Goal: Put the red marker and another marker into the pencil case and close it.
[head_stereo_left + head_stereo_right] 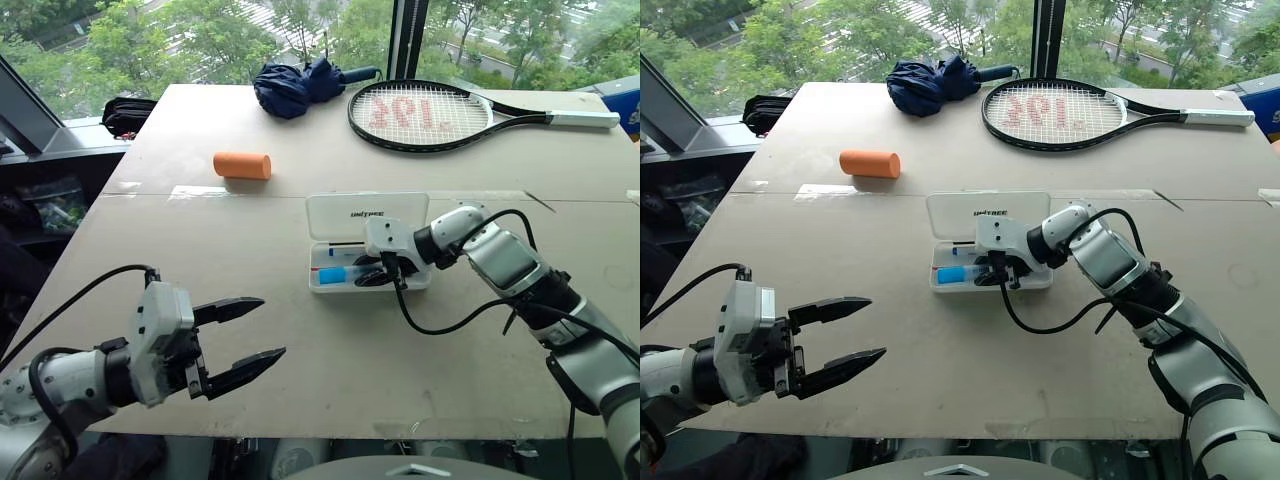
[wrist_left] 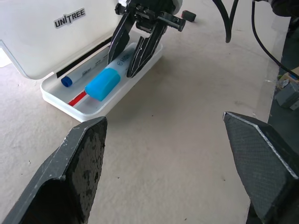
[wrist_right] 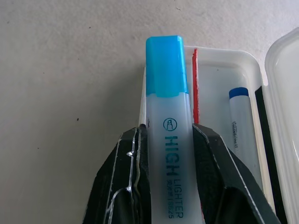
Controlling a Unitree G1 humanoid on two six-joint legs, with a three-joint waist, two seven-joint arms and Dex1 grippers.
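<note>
Window-side table [image 1: 200, 240], pale board top, trees beyond the glass. Far edge carries an orange cylinder [image 1: 242, 165], a folded dark umbrella [image 1: 300, 85] and a tennis racket [image 1: 430, 113], all well apart from the work.

Left side: left gripper [image 1: 243, 343] hovers over bare table near the front edge, fingers spread wide, holding nothing. It points toward the pencil case [image 1: 368, 243], which sits well apart from it, further in and to its right.

Centre: pencil case lies open, white lid tilted back on its hinge, tray toward the robot. Inside, a blue-capped white marker [image 2: 86, 71] lies along the hinge side and the red marker [image 2: 77, 98] beside it, so the red one looks already in.

Right side: right gripper [image 3: 169, 154] is clamped on the blue highlighter [image 3: 167, 116], pinching its pale barrel, cap end sticking out past the fingertips. From the left wrist view the highlighter sits low over the tray, angled along its front part; whether the cap end touches the tray I cannot tell.

Step in hand, as I read it: seat the highlighter. Do it well by laying the barrel parallel to the other two, inside the front wall, low and flat before letting go, so nothing rides on the rim and blocks the lid. Then the lid can be swung down.
</note>
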